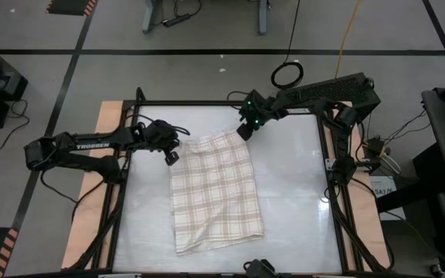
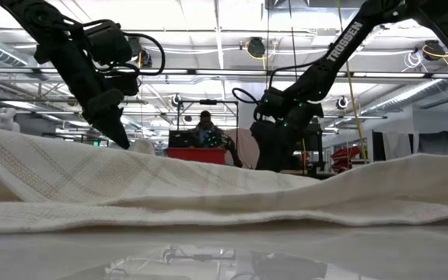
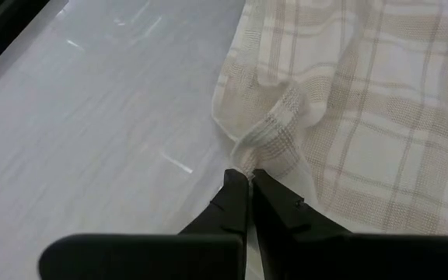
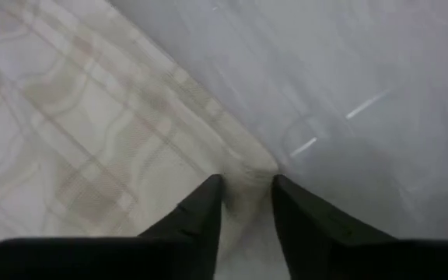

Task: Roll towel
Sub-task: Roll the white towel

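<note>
- Your left gripper (image 1: pixel 171 157) sits at the towel's far left corner. In its wrist view the two fingers (image 3: pixel 236 194) are pressed together with a bunched fold of the cloth pinched between their tips, so it is closed on that corner.
- In the low view that same gripper (image 2: pixel 120 141) comes down to a raised peak in the cloth, which is lifted off the table there.
- The towel (image 1: pixel 215 191), cream with a beige-brown plaid check, lies spread on the white table (image 1: pixel 292 193) between your two arms. It runs from the far edge, where both grippers are, toward the near edge, slightly skewed.
- Your right gripper (image 1: pixel 243 132) is at the towel's far right corner. Its wrist view shows the fingers (image 4: pixel 201 206) standing a little apart, one on each side of the corner tip of the cloth (image 4: pixel 92 140). They have not yet bitten onto the fabric.
- Beyond the table, a person (image 2: pixel 205 123) is visible in the low view behind a red counter.
</note>
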Available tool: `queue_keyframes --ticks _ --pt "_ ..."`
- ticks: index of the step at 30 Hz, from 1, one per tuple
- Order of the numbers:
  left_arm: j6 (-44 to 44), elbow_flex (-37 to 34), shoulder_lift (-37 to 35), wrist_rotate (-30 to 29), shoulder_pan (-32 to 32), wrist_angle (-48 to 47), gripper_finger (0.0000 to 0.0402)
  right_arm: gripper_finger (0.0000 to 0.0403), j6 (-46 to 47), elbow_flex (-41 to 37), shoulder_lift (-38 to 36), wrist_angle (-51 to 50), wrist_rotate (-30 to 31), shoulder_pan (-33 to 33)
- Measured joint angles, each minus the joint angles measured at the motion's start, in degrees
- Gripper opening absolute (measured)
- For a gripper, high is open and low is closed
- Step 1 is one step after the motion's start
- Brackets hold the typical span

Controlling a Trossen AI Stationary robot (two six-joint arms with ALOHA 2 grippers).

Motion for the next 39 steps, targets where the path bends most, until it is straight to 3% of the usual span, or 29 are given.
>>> queue_keyframes --ticks 9,17,30,39 --pt "-0.03 0.0 0.0 -0.21 0.0 0.2 0.0012 0.0008 -2.17 -0.04 0.17 0.14 -1.07 0.11" --pt "0.0 0.0 0.0 -5.68 0.0 0.41 0.0012 0.0002 -7.32 -0.17 -0.92 0.44 -0.83 0.87" --pt "9.95 0.0 0.0 -22.37 0.0 11.03 0.0012 0.0001 -19.75 -0.11 -15.92 0.09 9.76 0.27" --pt "10.46 0.0 -1.22 -23.28 -3.78 10.63 0.0012 0.0 -23.33 -0.97 -19.72 -5.19 9.53 -0.07"
